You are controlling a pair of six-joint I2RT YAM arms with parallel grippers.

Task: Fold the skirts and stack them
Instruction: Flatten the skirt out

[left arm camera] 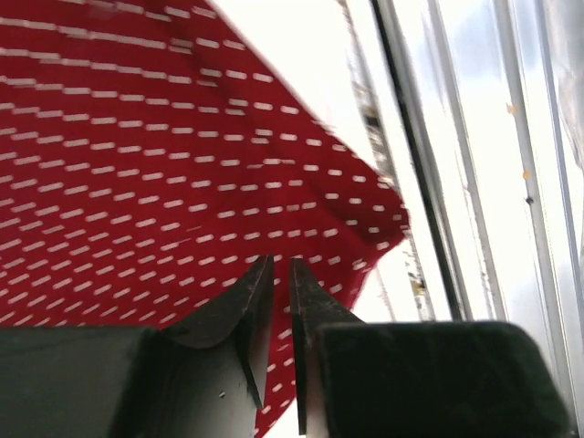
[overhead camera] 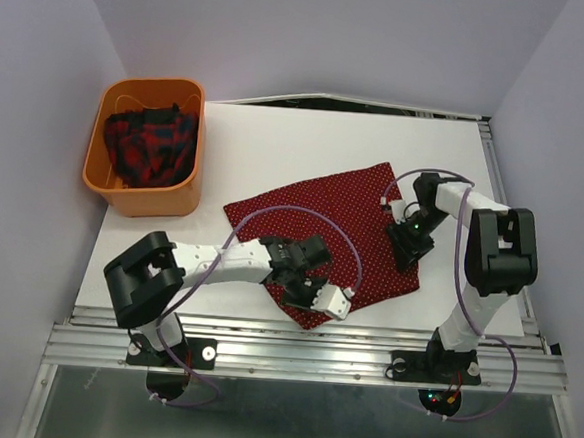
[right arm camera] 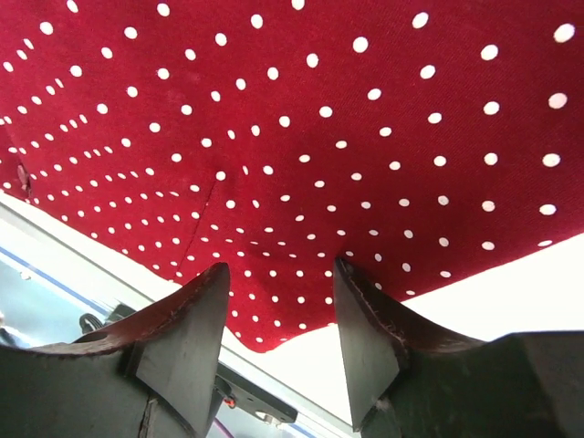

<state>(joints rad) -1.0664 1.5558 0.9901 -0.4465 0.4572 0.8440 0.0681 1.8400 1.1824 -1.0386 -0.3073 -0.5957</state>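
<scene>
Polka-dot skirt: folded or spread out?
Spread. The polka-dot skirt lies open as one sheet on the table; the top view shows no part doubled over.

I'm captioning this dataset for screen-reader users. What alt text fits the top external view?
A dark red polka-dot skirt lies spread on a white table, with the left claw at its near corner and the right claw at its right edge. An orange basket at the left rear holds a plaid skirt.

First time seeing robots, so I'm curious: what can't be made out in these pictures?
Plaid skirt: top view, orange basket walls hide its lower folds.
Left claw: left wrist view blurred; whether it pinches the polka-dot skirt is unclear.
Right claw: top view, its own wrist hides its tips.
</scene>
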